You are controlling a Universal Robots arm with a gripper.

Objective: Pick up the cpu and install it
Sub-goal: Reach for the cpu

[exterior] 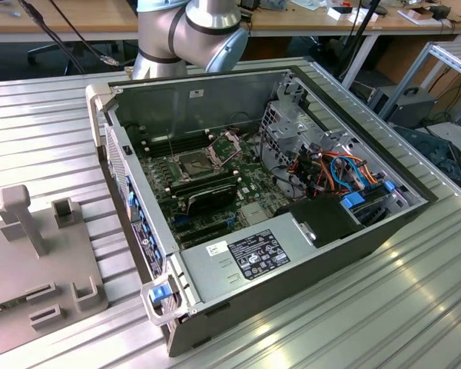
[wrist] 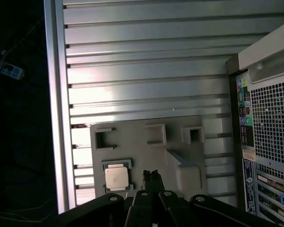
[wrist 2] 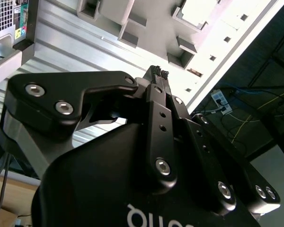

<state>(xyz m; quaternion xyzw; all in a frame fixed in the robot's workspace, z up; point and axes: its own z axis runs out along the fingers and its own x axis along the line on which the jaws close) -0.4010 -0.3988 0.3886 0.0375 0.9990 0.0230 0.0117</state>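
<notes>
The cpu [wrist: 116,177] is a small pale square chip lying flat in a shallow recess of the grey fixture plate [wrist: 132,142] in the first wrist view. My gripper [wrist: 151,175] hovers above that plate, a short way to the side of the chip, fingers pressed together with nothing between them. The second wrist view shows the same black fingers [wrist 2: 157,101] closed to a narrow tip, gripper [wrist 2: 158,72]. In the exterior view the motherboard's dark square socket [exterior: 195,163] sits inside the open computer case [exterior: 238,261], its hinged metal frame [exterior: 229,143] lifted.
The grey fixture plate [exterior: 38,269] lies at the exterior view's left beside the case, with raised posts and slots. The arm's base [exterior: 188,34] stands behind the case. The case's perforated rear panel [wrist: 270,127] borders the plate. The ribbed metal table [exterior: 384,307] ends close to the plate.
</notes>
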